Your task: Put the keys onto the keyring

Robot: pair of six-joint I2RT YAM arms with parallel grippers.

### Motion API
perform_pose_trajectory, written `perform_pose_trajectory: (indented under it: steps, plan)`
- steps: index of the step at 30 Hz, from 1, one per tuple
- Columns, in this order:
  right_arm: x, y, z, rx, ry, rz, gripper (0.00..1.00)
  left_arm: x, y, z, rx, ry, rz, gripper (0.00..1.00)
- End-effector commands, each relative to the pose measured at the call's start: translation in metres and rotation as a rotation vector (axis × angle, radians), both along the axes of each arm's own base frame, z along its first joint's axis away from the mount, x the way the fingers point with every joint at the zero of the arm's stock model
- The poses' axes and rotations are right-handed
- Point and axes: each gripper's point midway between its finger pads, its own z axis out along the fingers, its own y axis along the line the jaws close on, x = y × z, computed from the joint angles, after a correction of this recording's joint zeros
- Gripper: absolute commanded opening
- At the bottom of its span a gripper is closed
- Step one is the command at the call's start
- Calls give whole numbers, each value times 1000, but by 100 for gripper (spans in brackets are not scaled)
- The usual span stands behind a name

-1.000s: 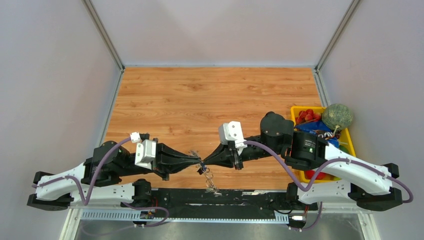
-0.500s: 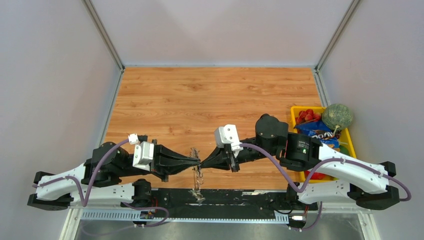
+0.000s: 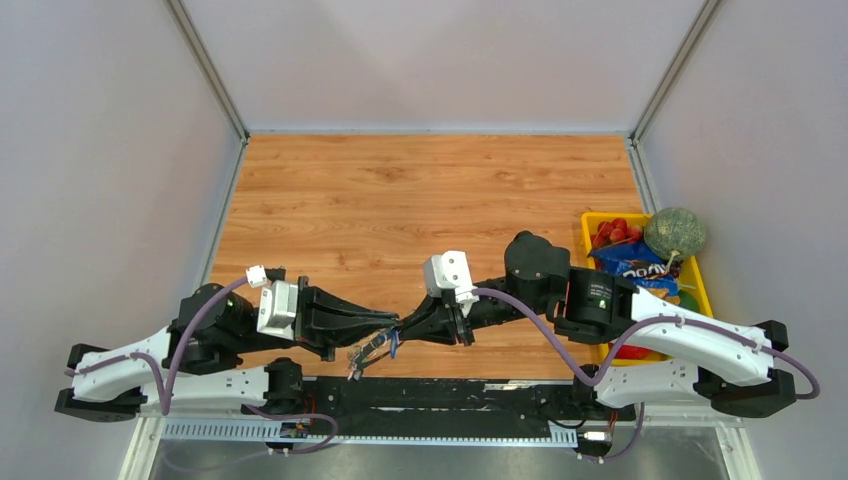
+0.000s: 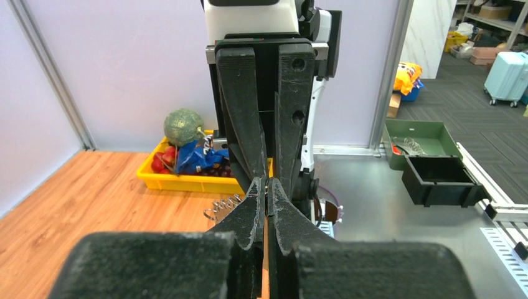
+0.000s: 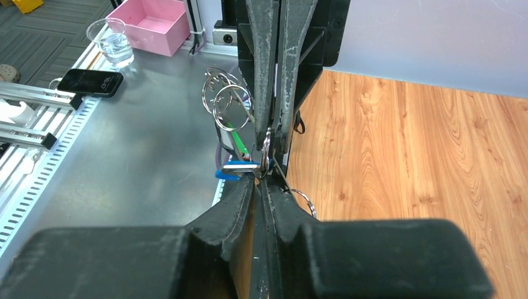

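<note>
Both grippers meet tip to tip above the table's near edge. My left gripper point(image 3: 390, 326) point(image 4: 268, 182) is shut, with a glint of thin metal pinched at its tips. My right gripper point(image 3: 402, 328) point(image 5: 263, 176) has its jaws almost together around the thin silvery wire of the keyring point(image 5: 266, 148). The keys point(image 3: 368, 354) hang in a bunch just below the tips, toward the left gripper. In the right wrist view a blue-tagged key point(image 5: 236, 168) lies against the left fingertip, and a green-tagged key point(image 5: 236, 139) and small split rings point(image 5: 226, 99) hang beyond it.
A yellow bin point(image 3: 700, 280) at the right edge holds red fruit, a snack bag and a green melon point(image 3: 673, 232). The black base rail point(image 3: 450, 392) runs under the grippers. The wooden table point(image 3: 430, 200) stretches away behind the arms.
The right gripper has shifted slightly left. The key bunch, which hung straight down, has swung left under the left gripper. The right jaws have parted a little.
</note>
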Motion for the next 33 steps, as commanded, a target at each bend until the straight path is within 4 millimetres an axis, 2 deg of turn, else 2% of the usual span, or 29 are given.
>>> perform_pose_trajectory:
  steps: [1, 8, 13, 20, 33]
  plan:
    - [2, -4, 19, 63, -7, -30, 17, -3, 8, 29, -115, -31, -7, 0]
    - [9, -13, 29, 96, -20, -91, 20, -3, 10, 28, -116, -26, -6, 0]
    - [8, -17, 38, 119, -27, -92, 25, -3, 9, 27, -113, -25, -8, 0]
    - [3, -12, 45, 136, -32, -66, 29, -2, 10, 26, -114, -25, -4, 0]
    - [-1, -2, 54, 163, -37, -40, 28, -1, 11, 22, -112, -25, 3, 0]
